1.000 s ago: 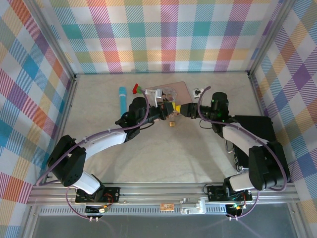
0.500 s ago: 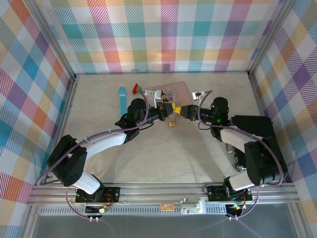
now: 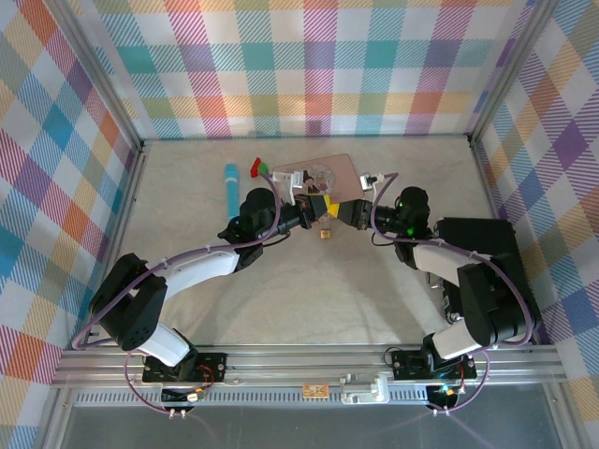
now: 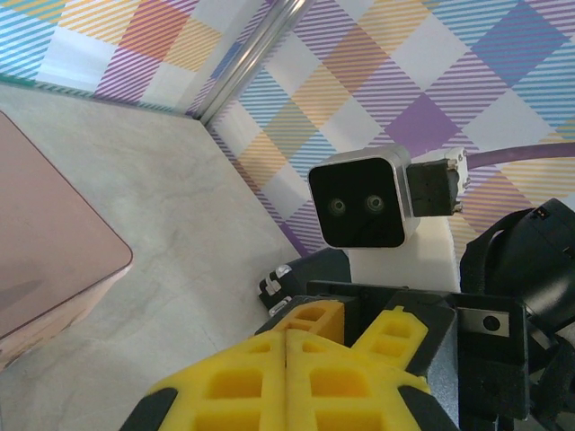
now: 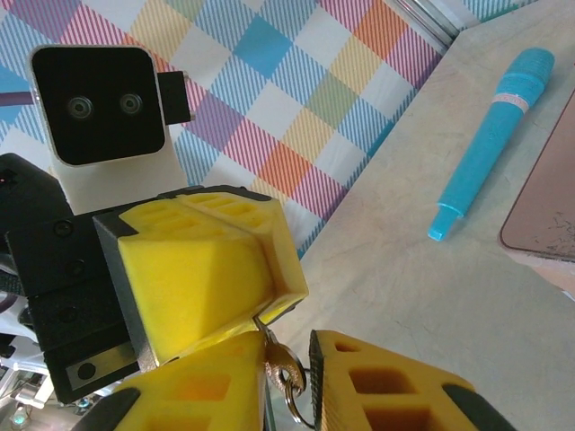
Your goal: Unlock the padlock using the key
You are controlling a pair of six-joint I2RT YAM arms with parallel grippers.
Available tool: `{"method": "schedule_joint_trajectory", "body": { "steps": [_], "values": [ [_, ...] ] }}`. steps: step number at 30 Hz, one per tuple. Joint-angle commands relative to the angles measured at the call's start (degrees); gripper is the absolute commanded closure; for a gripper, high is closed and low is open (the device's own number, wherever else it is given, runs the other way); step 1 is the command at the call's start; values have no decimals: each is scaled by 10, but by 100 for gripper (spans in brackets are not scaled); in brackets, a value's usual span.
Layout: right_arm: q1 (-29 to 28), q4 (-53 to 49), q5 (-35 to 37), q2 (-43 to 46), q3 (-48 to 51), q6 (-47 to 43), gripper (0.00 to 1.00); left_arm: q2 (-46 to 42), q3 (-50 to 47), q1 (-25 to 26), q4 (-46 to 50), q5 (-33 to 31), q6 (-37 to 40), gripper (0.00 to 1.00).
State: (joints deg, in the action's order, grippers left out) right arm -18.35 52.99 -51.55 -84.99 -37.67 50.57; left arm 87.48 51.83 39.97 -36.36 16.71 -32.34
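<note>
The key [image 5: 286, 366] is a thin silvery-tan sliver with a split ring. Its blade is pinched in my left gripper [image 4: 287, 339], whose yellow fingers [image 5: 202, 274] are shut on it. The key's head and ring sit between the fingers of my right gripper [image 5: 289, 352], which are slightly apart; a narrow gap shows beside the ring. In the top view the two grippers meet tip to tip, left gripper [image 3: 316, 207] and right gripper [image 3: 339, 211], in front of the pink box. The tiny brass padlock [image 3: 325, 234] lies on the table just below them, untouched.
The pink box [image 3: 329, 172] stands behind the grippers, its corner also near the left wrist camera [image 4: 54, 233]. A turquoise pen [image 3: 230, 188] lies to the left, next to a small red and green piece [image 3: 256, 167]. A black block [image 3: 482, 245] sits at the right wall.
My right gripper has moved only slightly and is still at the left gripper's tips. The left arm and the padlock have stayed put.
</note>
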Motion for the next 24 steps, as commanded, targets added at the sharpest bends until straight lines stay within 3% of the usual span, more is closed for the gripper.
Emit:
{"method": "schedule_joint_trajectory", "body": {
  "steps": [1, 7, 14, 17, 21, 24],
  "values": [
    [-4, 32, -7, -4, 12, 8, 81, 3, -8, -5, -43, 6, -9, 100],
    [-5, 76, -7, -22, 11, 36, 83, 11, -15, -5, -70, 12, -31, 100],
    [-9, 110, -3, -49, 8, 56, 78, 17, -14, -5, -79, 13, -39, 100],
    [-11, 129, -3, -58, 8, 66, 83, 20, -15, -5, -81, 15, -41, 100],
    [-11, 122, -4, -60, 6, 62, 99, 18, -20, -5, -86, 10, -43, 100],
    [-10, 110, 5, -57, 9, 53, 100, 13, -23, -5, -85, 4, -45, 100]
  ]
}}
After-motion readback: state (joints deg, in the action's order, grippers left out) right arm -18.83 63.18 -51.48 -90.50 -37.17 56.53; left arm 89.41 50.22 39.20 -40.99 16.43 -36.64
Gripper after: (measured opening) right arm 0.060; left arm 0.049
